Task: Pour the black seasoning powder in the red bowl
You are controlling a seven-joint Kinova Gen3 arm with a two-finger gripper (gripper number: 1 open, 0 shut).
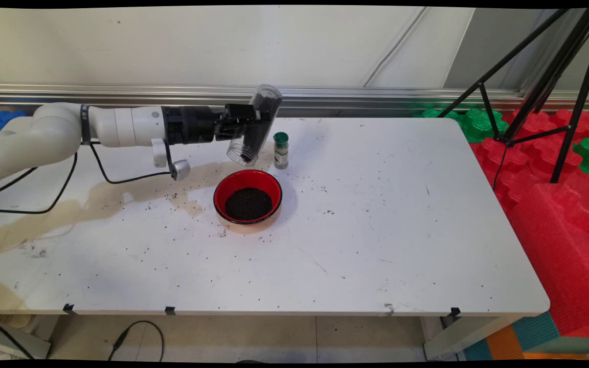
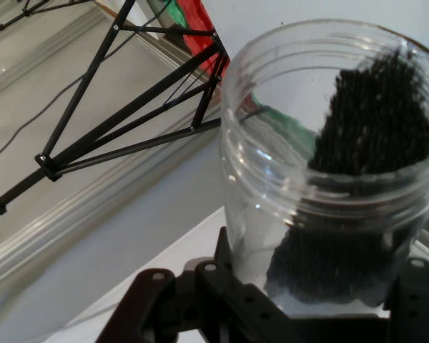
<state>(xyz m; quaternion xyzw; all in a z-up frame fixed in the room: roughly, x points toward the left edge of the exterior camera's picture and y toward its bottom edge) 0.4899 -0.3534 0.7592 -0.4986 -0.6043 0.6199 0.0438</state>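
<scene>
One red bowl (image 1: 247, 197) near the middle of the white table (image 1: 376, 245), filled with dark grains, more grains scattered around. Just behind and above, a clear jar (image 1: 254, 125) tilted mouth-down over the bowl's far rim, dark grains clinging inside, clenched in the black gripper (image 1: 250, 122). Just right of the jar's mouth, a small green-capped bottle (image 1: 280, 150) standing upright. Farther right, a black tripod (image 1: 540, 87) over red and green foam mats (image 1: 555, 168).

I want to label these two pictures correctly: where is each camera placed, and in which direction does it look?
Main view: fixed above the table's near side, looking down across it to the wall; shows the white arm and gripper.
Hand view: on the hand, looking along the gripper past the jar's mouth; shows its black linkage.
Shared: the clear jar of dark grains and the black tripod.
</scene>
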